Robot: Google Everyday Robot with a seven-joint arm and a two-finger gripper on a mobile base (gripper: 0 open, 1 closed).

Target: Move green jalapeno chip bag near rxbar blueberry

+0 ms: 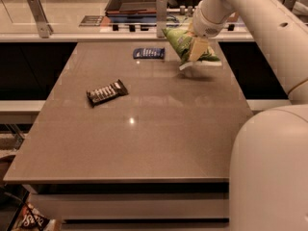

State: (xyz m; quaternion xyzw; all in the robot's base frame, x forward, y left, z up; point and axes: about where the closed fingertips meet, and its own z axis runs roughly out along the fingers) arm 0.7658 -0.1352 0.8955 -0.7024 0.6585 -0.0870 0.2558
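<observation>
Your gripper [197, 49] clamps green jalapeno chip bag [179, 41] over bench [144, 143] far edge, long axis slanting far-left to near-right; rxbar blueberry [148, 53] just left.

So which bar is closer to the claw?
The dark-blue bar, just left of the claw holding the green bag; the black bar lies farther.

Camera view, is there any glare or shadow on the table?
Camera view: a small bright glare spot on the table near its middle; a soft shadow under the green jalapeno chip bag, held by the gripper at the far right; warm, dim lighting.
</observation>
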